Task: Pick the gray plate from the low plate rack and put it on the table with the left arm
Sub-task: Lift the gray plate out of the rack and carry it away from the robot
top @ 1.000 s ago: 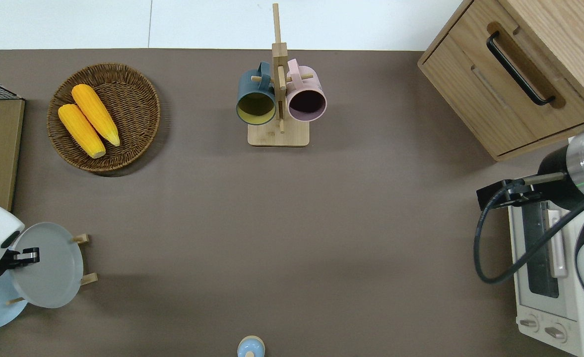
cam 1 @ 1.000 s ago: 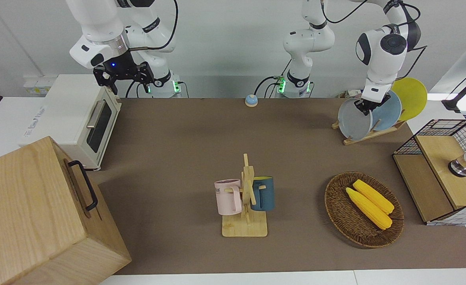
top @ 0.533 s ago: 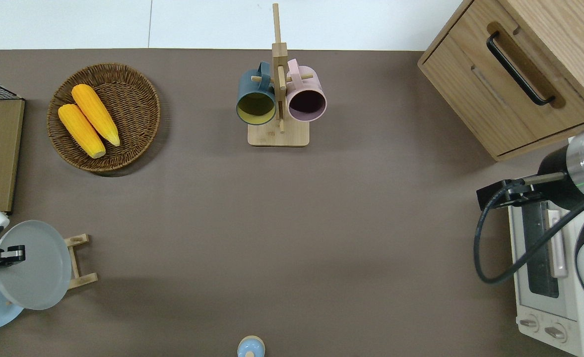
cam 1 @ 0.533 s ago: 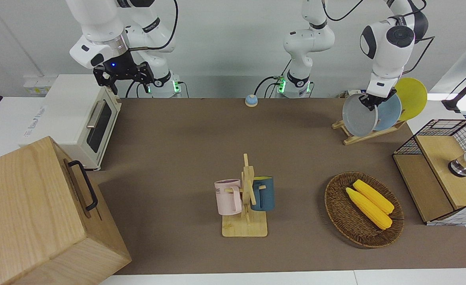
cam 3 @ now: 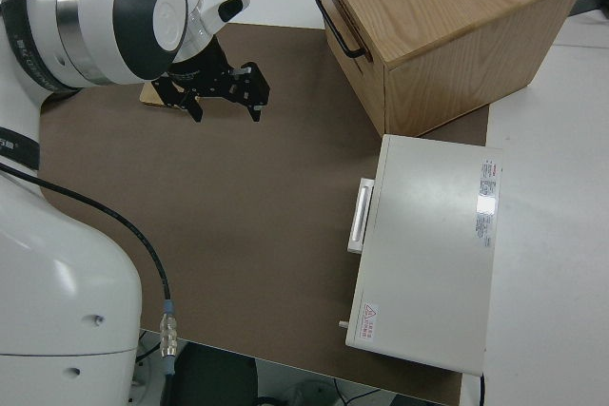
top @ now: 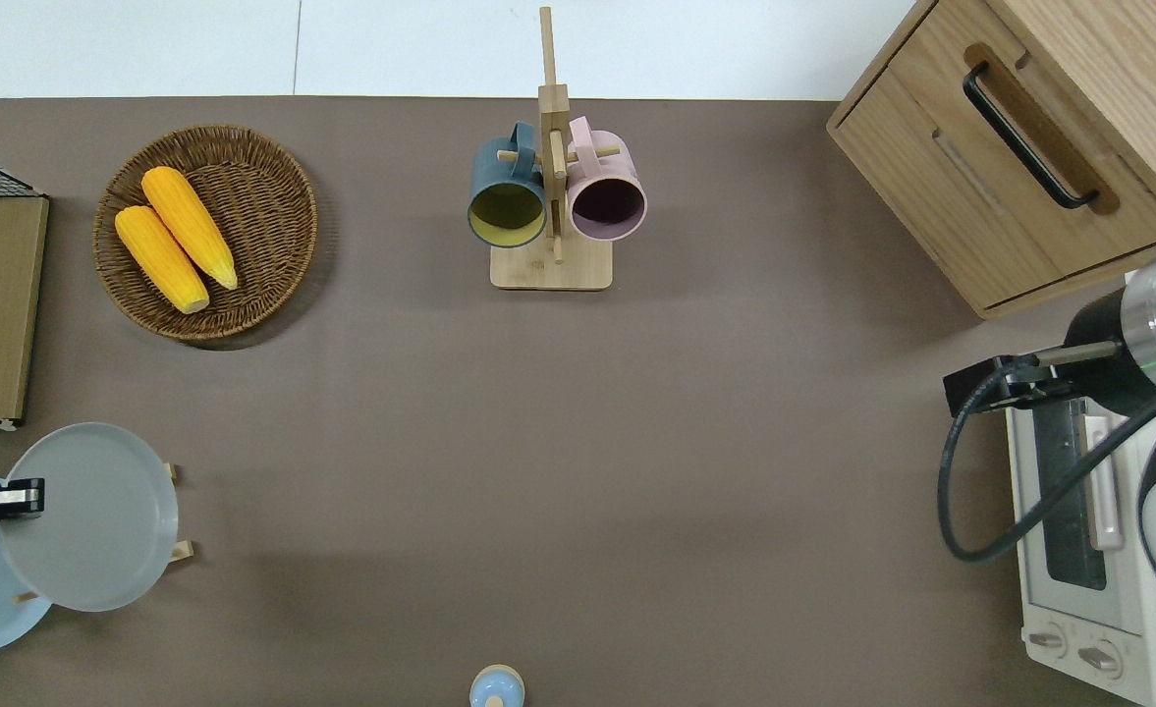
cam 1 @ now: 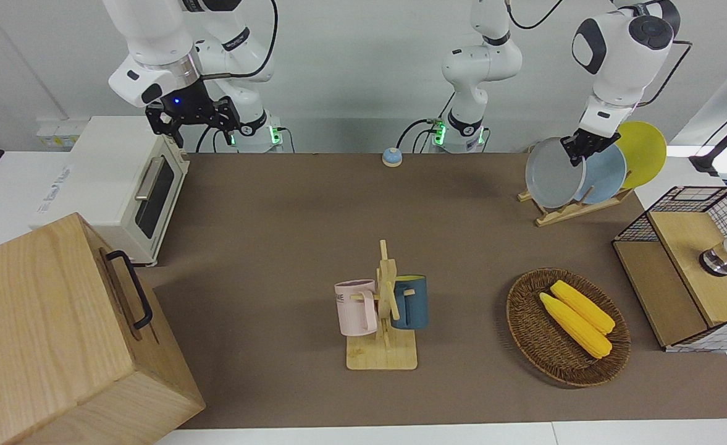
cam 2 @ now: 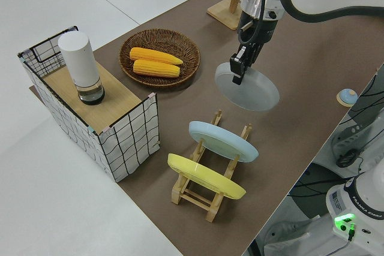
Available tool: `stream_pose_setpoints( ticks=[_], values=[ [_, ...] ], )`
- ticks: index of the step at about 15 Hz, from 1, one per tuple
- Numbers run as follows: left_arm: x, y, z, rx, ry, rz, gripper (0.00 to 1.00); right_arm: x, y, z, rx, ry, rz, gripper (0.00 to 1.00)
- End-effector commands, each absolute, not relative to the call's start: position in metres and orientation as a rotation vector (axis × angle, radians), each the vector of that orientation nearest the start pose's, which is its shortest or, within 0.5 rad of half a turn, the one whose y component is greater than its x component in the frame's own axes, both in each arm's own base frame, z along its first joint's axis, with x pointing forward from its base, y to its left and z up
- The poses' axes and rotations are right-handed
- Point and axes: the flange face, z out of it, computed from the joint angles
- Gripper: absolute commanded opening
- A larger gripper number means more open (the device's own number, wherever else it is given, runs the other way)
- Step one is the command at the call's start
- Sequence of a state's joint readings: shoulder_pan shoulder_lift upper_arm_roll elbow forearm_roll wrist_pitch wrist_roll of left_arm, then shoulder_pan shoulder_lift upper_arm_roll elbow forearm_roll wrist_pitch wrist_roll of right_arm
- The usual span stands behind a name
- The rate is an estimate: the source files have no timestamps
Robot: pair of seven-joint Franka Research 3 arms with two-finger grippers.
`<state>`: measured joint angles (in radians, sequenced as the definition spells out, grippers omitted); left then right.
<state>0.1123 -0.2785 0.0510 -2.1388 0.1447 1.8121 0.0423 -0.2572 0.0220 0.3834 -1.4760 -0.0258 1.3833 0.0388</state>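
Observation:
My left gripper [cam 1: 576, 149] is shut on the rim of the gray plate [cam 1: 551, 176] and holds it tilted in the air, clear of the low plate rack [cam 1: 576, 210]. In the overhead view the gripper [top: 8, 498] and the plate [top: 96, 520] hang over the rack's end [top: 180, 550] that faces the table's middle. The left side view shows the plate [cam 2: 252, 91] lifted off the rack [cam 2: 204, 193], with the gripper [cam 2: 238, 69] at its rim. The brown table [cam 1: 277, 216] lies below. My right gripper [cam 1: 193, 117] is parked and open.
A light-blue plate [cam 1: 607, 173] and a yellow plate [cam 1: 644, 148] stand in the rack. A wicker basket [cam 1: 524, 327] with two corn cobs, a mug stand [cam 1: 383, 309], a wire crate [cam 1: 678, 266], a toaster oven [cam 1: 122, 185], a wooden cabinet [cam 1: 60, 334] and a small bell [cam 1: 391, 157] are on the table.
My left gripper has lifted the gray plate up out of the rack and carried it a little toward the table's middle. The right arm has not moved.

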Motion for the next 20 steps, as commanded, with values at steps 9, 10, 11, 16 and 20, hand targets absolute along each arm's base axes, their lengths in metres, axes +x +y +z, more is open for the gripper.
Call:
stream_pose_setpoints(
  ticks=[9,10,11,16,20],
  values=[
    [0.485,0.012,0.470,-3.425,0.138,0.168,0.15,0.536,0.060,0.646,-3.169,-0.108,0.178,0.983],
    [0.486,0.010,0.464,-3.446,0.189,0.172,0.15,0.536,0.060,0.646,-3.169,-0.108,0.178,0.983],
    [0.488,0.009,0.460,-3.469,0.218,0.177,0.15,0.535,0.059,0.646,-3.169,-0.105,0.176,0.983],
    [0.493,0.007,0.430,-3.519,0.322,0.209,0.15,0.536,0.060,0.646,-3.169,-0.108,0.178,0.983],
    [0.488,0.006,0.403,-3.530,0.300,0.232,0.15,0.535,0.059,0.646,-3.169,-0.105,0.176,0.983]
  ],
)
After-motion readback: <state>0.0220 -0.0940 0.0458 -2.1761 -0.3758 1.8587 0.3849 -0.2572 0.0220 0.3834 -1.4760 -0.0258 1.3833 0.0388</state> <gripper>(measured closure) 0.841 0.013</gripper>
